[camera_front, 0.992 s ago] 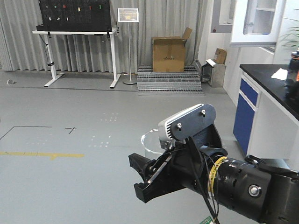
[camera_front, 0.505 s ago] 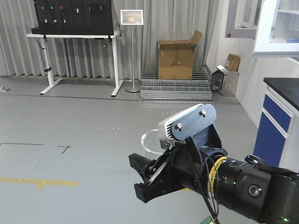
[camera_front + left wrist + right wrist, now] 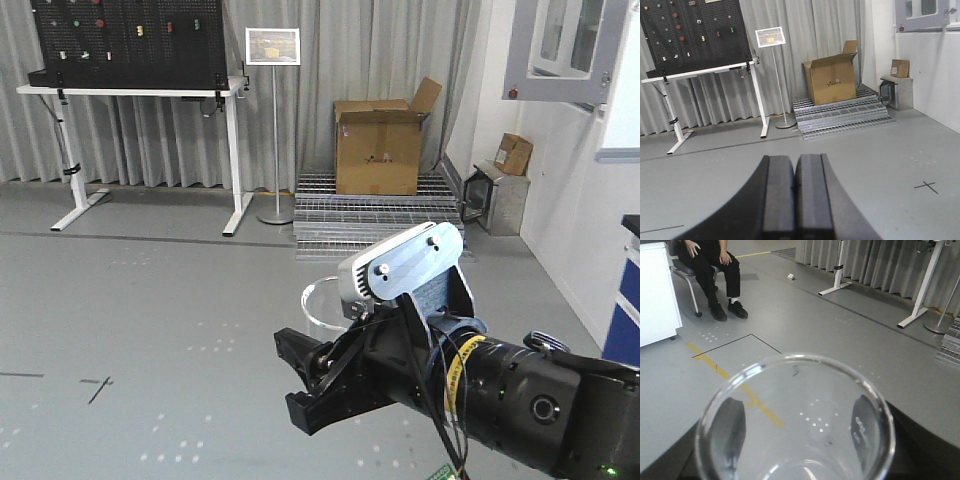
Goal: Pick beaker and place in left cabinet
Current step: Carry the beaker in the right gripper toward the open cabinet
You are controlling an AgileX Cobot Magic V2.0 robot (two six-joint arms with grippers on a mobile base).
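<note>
The beaker (image 3: 790,390), clear glass, fills the right wrist view with its open rim toward the camera. My right gripper (image 3: 796,435) is shut on it, and its dark fingers (image 3: 730,425) show through the glass on both sides. In the front view the beaker (image 3: 322,305) sticks up behind the black jaws of the right gripper (image 3: 292,378), held above the floor. My left gripper (image 3: 795,180) is shut with its two pads together and nothing between them. The left cabinet is out of view.
Ahead stand a pegboard table (image 3: 130,92), a sign stand (image 3: 274,120) and a cardboard box (image 3: 378,145) on metal grating (image 3: 375,215). A glass-door wall cabinet (image 3: 565,50) hangs at right. A seated person (image 3: 710,270) and a yellow floor line (image 3: 730,375) are in the right wrist view.
The background has grown larger and spread outward; the black counter with blue doors at right has slid mostly out of view. The right arm and beaker keep the same place in the frame.
</note>
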